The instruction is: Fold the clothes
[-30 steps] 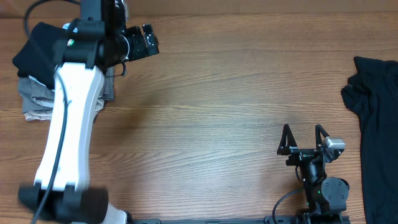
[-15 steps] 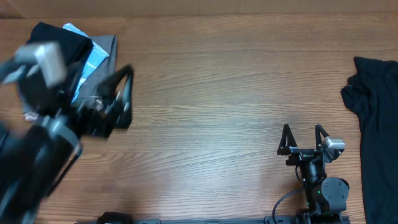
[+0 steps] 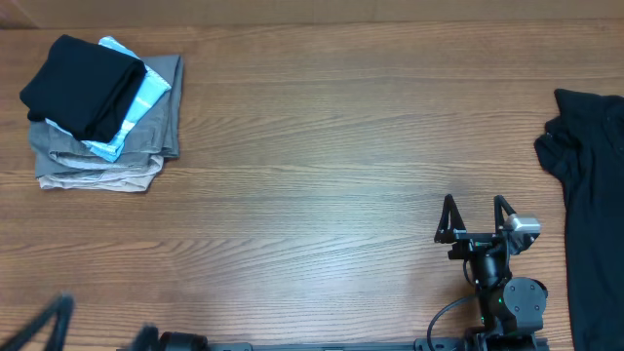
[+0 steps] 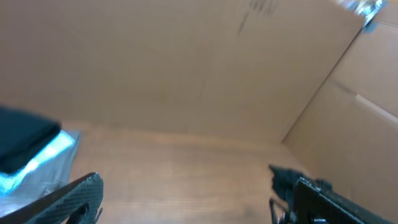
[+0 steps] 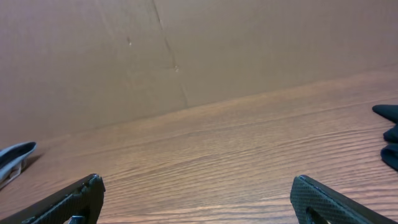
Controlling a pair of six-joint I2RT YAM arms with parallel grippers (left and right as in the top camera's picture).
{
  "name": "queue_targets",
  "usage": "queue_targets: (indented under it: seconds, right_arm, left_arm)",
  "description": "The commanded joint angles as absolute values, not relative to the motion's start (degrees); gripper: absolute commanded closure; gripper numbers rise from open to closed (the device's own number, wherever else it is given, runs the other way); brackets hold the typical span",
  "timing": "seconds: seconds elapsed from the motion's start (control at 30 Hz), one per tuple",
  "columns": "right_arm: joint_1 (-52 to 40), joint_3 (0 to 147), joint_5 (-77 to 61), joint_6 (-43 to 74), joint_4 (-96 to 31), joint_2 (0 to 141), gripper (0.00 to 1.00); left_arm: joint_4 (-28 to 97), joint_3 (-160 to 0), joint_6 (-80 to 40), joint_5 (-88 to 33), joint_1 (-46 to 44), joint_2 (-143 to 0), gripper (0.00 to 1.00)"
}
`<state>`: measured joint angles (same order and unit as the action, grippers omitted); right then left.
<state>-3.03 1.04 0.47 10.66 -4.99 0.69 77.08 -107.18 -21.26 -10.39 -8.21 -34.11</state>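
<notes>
A stack of folded clothes [image 3: 97, 112] lies at the table's far left: a black piece [image 3: 83, 83] on top, a light blue one [image 3: 136, 102] under it, grey ones [image 3: 97, 166] at the bottom. The stack's edge shows in the left wrist view [image 4: 28, 155]. An unfolded black garment [image 3: 590, 195] lies at the right edge and shows in the right wrist view [image 5: 388, 137]. My left gripper [image 3: 58, 327] is blurred at the bottom left corner, open and empty [image 4: 186, 199]. My right gripper [image 3: 475, 210] is open and empty near the front edge [image 5: 196, 199].
Brown cardboard walls [image 4: 186, 62] stand behind the table in both wrist views [image 5: 186, 50]. The wooden tabletop [image 3: 341, 146] runs between the stack and the black garment.
My left arm has pulled back from the stack at the far left toward the front left corner, leaving the black piece on top. The right arm has not moved.
</notes>
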Motion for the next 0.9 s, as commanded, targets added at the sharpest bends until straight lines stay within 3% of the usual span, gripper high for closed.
queue_targets:
  seconds: [0.0,0.37,0.87]
  right_arm:
    - [-2.83,0.45,1.23,10.41,-4.69,0.23,0.0]
    - [-2.83,0.45,1.23,10.41,-4.69,0.23,0.0]
    - [-2.83,0.45,1.23,10.41,-4.69,0.23,0.0]
  left_arm:
    - [80.99,-103.28,-21.45,-9.89,-6.42,-29.8,0.0]
    - [78.48,-76.2,-21.47,-9.87,-4.01,-15.77,0.0]
    - [25.85,-28.58,-21.47,-6.83,-2.92,-2.37,0.0]
